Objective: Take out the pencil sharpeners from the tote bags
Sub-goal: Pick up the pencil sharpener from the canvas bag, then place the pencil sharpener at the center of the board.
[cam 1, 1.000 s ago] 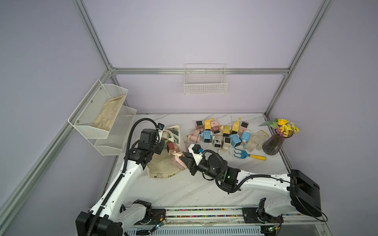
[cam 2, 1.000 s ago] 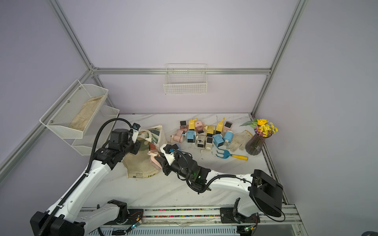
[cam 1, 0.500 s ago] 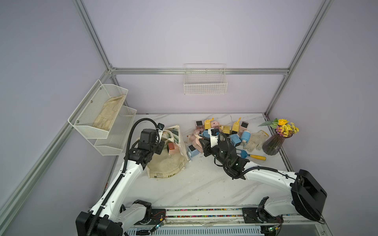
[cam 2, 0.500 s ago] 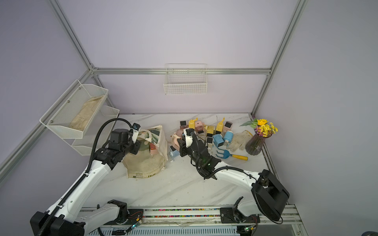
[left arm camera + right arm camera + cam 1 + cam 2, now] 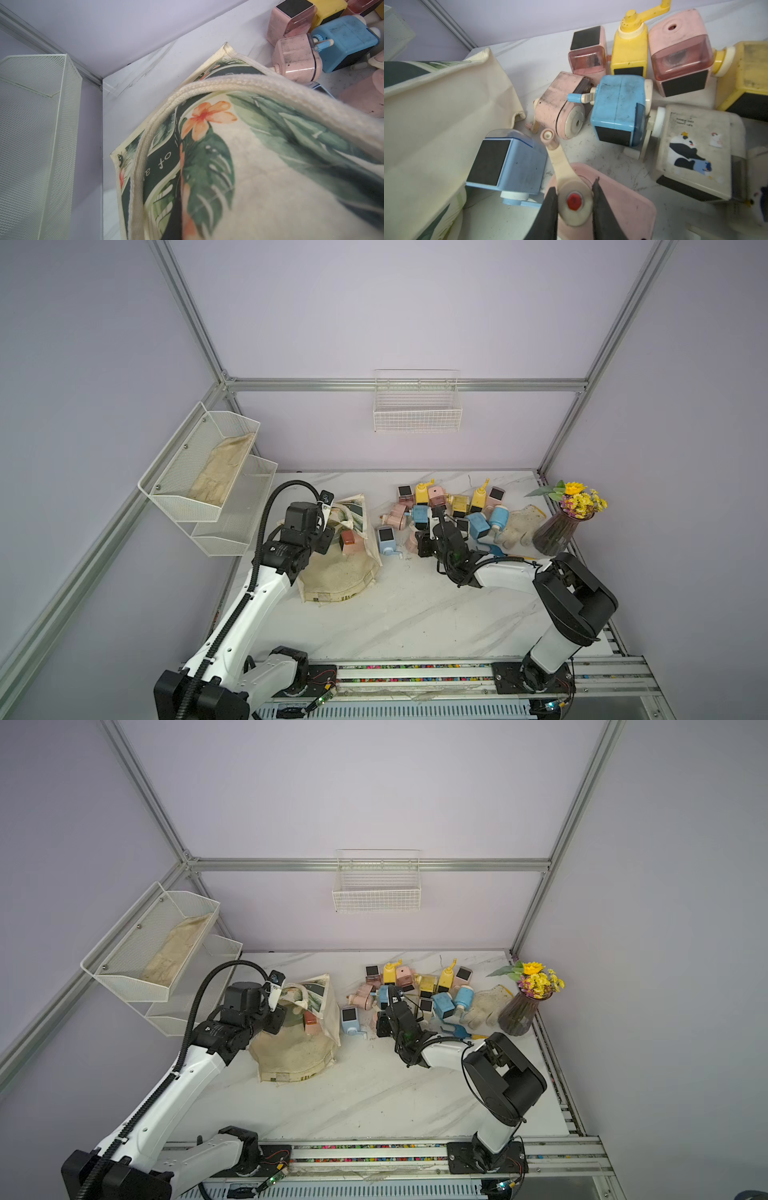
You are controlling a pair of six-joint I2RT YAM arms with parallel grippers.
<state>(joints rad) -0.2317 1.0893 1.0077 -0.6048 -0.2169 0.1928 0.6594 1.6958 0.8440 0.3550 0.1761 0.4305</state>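
A: So, item one, far side by the wall?

B: Wire shelf (image 5: 208,485), a cloth lying in its upper tier.

A: Next along?

B: Left gripper (image 5: 322,531), at the mouth of the tote bag (image 5: 338,576). Fingers hidden; closed, apparently on the bag's rim or handle, though what exactly I cannot tell. One pink sharpener (image 5: 348,542) sits in the opening.

A: Beside the bag?

B: Light blue sharpener (image 5: 386,540), lying on the table (image 5: 415,614).

A: Then?

B: Right gripper (image 5: 574,200), fingers clamped on the round crank hub of a pink sharpener (image 5: 623,205). Behind it, the pile of sharpeners (image 5: 453,506).

A: Far end?

B: Glove (image 5: 519,524), blue rake (image 5: 496,549), vase of flowers (image 5: 557,531).
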